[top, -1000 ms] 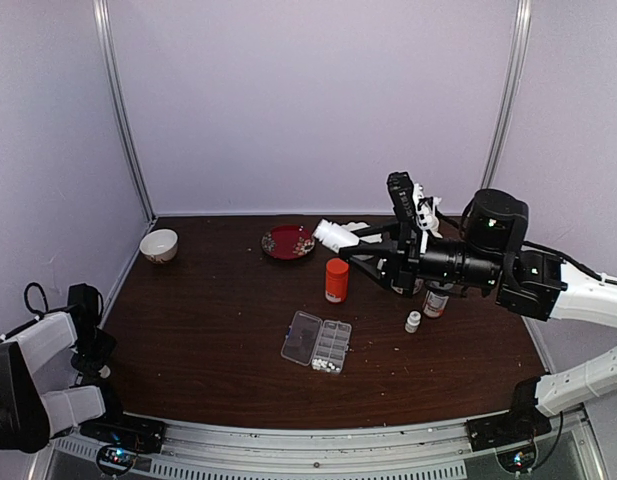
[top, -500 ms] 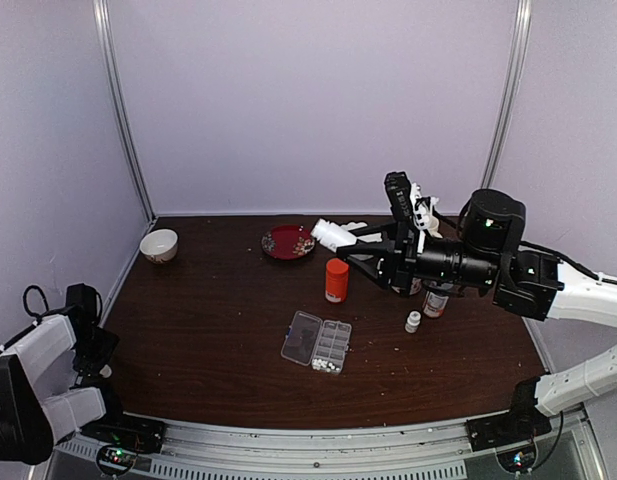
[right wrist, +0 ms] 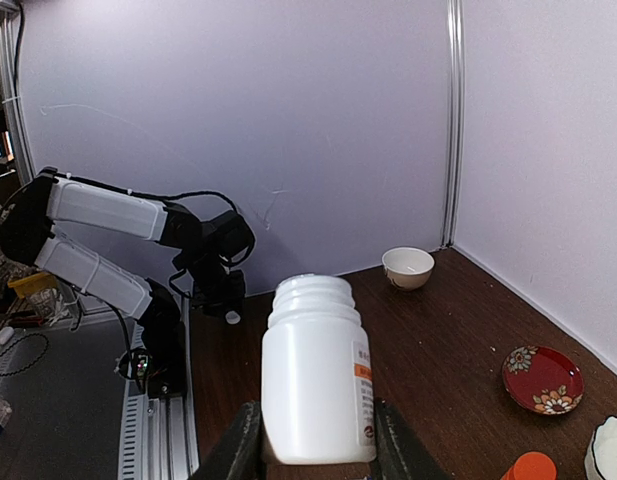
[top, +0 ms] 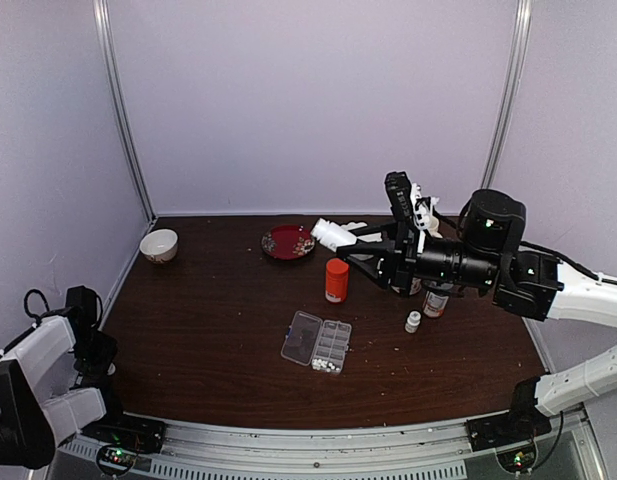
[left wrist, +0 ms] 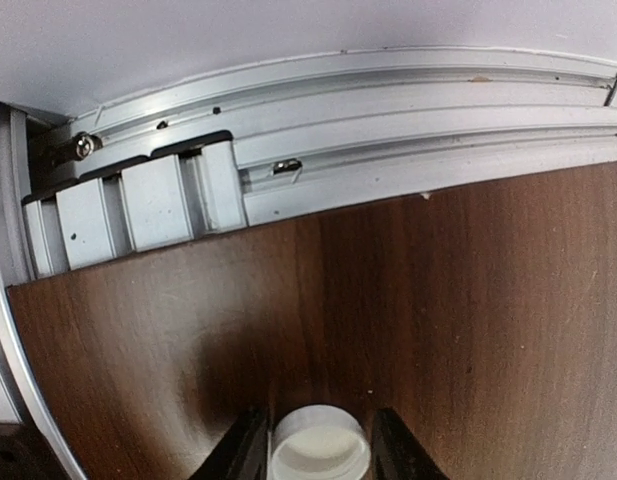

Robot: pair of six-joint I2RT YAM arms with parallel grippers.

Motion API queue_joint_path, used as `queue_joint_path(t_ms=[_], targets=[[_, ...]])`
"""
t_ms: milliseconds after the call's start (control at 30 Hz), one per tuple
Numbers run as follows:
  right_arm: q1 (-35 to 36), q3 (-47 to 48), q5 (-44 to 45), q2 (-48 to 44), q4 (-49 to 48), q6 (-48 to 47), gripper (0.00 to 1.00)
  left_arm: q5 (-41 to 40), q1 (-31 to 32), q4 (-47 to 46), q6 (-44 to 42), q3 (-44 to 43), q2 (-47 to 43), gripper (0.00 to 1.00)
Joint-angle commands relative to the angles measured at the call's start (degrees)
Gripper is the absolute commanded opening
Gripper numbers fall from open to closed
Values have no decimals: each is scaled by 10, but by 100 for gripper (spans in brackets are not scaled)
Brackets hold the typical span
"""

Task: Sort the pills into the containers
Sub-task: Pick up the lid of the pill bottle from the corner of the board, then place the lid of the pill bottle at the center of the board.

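ok so the pills (top: 324, 366) are tiny, hard and basically weightless. i'd guess they roll and bounce the second they hit the desk (top: 208, 320), and pinching them one by one looks hopeless. pouring makes more sense. the ones i can see sit in the organizer (top: 301, 335) cells at its 5 o'clock end, mid desk, at about 6 o'clock from the orange bottle (top: 336, 280).

the right fingers (right wrist: 243, 445) are clamped on the lower body of an open white bottle (right wrist: 316, 370), held up in the air and tipped toward 10 o'clock. it's smooth, stiff plastic, probably light, so a grip low on the body seems right. the organizer is thin clear plastic and i reckon it slides if nudged.

the left fingers (left wrist: 246, 452) sit either side of a white cap (left wrist: 320, 452) at the desk's 8 o'clock corner. can't tell if they're actually pinching it or just around it.

count:
- 1 organizer, lid flipped open
- pills: a small white cluster, too small to count
- 1 orange bottle
- 1 held white bottle
- 1 small white bottle (top: 413, 321) at 2 o'clock from the organizer
- 1 red plate (top: 288, 242)
- 2 bowls (top: 158, 245)
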State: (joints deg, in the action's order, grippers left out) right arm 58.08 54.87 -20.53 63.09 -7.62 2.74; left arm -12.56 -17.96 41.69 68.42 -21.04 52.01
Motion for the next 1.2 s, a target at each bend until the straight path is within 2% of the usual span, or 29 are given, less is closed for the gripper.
queue_joint_path(t_ms=[0,133,267,433,533,667,833,1033,1100,1167], targets=[[-3,-12,1,-3,-29,-2,0,71,12,13,-26,1,-15,32],[-3,-27,-2,0,-53,9,0,93,83,-6,-33,-16,-32,26],[-3,-47,-3,2,-84,23,0,123,174,-20,-32,-50,-11,24],[-3,-80,-4,12,-127,49,0,158,328,-59,-27,-113,40,25],[-3,-95,-4,20,-139,61,0,172,413,-96,-35,-163,100,25],[-3,-130,13,24,-164,75,0,182,504,-106,-69,-265,233,26],[-3,-181,26,38,-200,87,0,186,565,-121,-92,-354,375,26],[-3,-231,25,70,-283,115,0,200,585,-131,-116,-399,460,29],[-3,-229,25,76,-285,115,0,202,588,-127,-119,-402,477,37],[-3,-230,26,77,-290,114,0,196,593,-113,-114,-405,487,51]])
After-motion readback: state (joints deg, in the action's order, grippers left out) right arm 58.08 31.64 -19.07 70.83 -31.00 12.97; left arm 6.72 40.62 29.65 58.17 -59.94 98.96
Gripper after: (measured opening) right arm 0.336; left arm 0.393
